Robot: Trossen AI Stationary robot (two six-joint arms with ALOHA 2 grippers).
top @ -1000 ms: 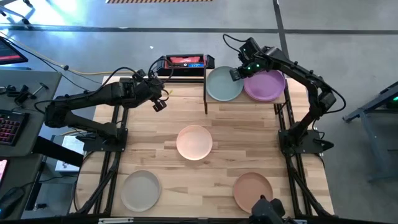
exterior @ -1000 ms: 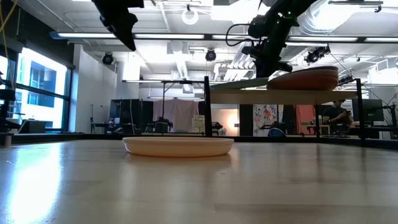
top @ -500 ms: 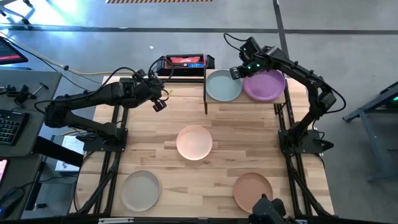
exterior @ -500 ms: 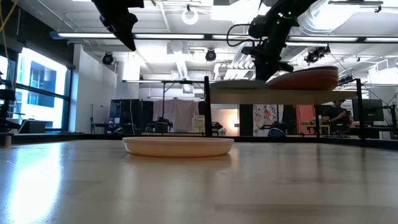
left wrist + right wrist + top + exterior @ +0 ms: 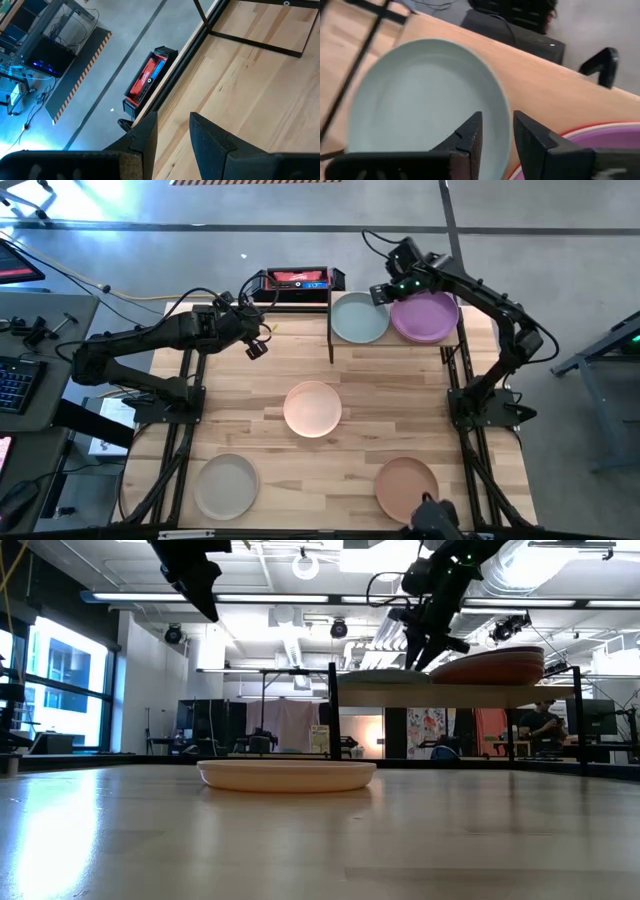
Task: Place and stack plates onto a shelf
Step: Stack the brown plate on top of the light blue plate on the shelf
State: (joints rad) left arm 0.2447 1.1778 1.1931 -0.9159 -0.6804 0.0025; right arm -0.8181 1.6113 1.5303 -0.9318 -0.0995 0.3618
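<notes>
Right gripper hangs over the shelf at the table's far right, fingers parted with a gap between them, just above the right rim of the teal plate, which lies flat on the shelf's left half. It looks let go: nothing sits between the fingers in the right wrist view. Just right of it the purple plate tops a stack, its rim very close to the teal one.

Risks, as I judge them: a finger lifting off could catch the teal rim and drag the plate toward the shelf's left edge, where little board shows beyond it; or the gripper could nudge the purple stack sideways.

Left gripper waits slightly open over the table's far left, holding nothing. Three plates lie well apart on the table: peach at centre, beige near left, terracotta near right, with plenty of bare wood around each.
</notes>
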